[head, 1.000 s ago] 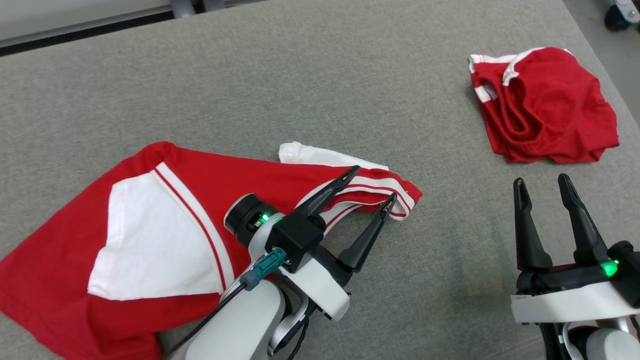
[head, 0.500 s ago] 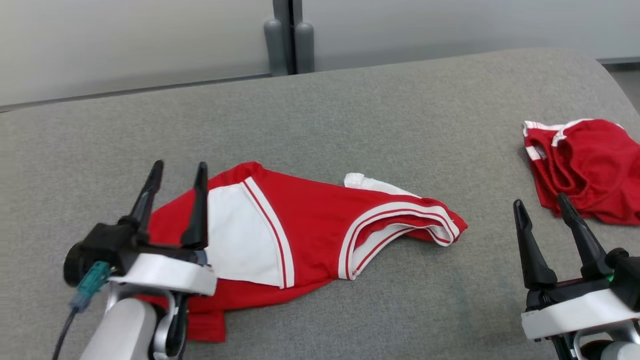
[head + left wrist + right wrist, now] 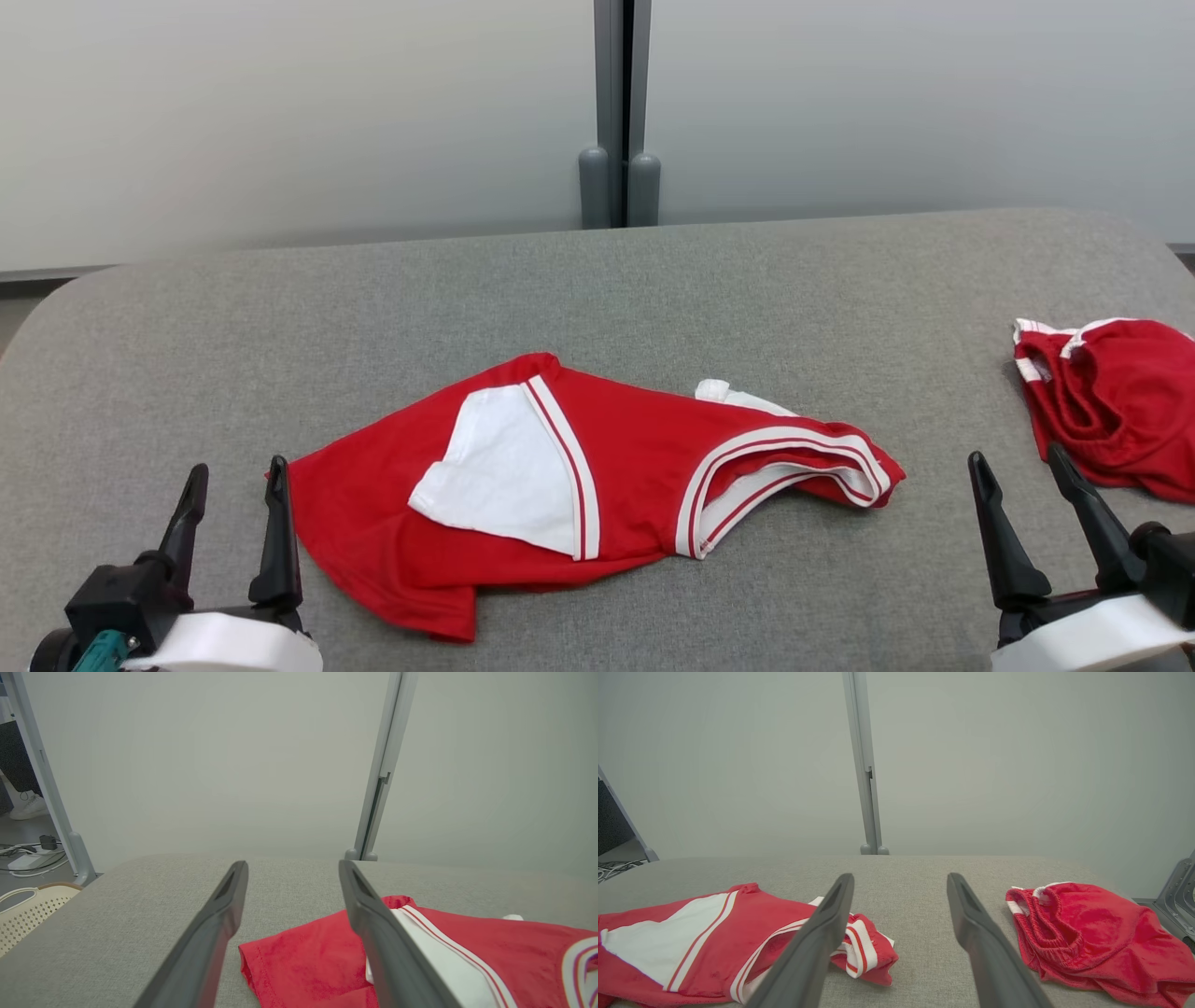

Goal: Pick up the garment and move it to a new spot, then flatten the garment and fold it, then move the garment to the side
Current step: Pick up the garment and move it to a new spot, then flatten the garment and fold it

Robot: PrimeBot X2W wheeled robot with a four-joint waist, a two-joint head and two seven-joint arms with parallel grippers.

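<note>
The garment (image 3: 616, 467), a red shirt with a white panel and white-striped neckband, lies crumpled and partly folded over in the middle of the grey table (image 3: 597, 299). My left gripper (image 3: 237, 469) is open at the lower left, its fingers just left of the shirt's near corner and apart from it. In the left wrist view the left gripper (image 3: 293, 863) holds nothing, with the garment (image 3: 303, 961) below and to the right. My right gripper (image 3: 1018, 455) stands open at the lower right. In the right wrist view the right gripper (image 3: 900, 876) is empty, right of the garment (image 3: 761, 910).
A second red piece, bunched shorts (image 3: 1120, 411) with white trim, lies at the table's right edge, also the shorts (image 3: 1083, 924) right of my right fingers. A beige perforated basket (image 3: 23, 905) stands off the table's left. Pale wall panels with a grey post (image 3: 616, 140) rise behind.
The head camera has tilted up, so the wall now shows. My left gripper has drawn back from over the shirt's neckband to the lower left, still open. The right gripper has hardly moved.
</note>
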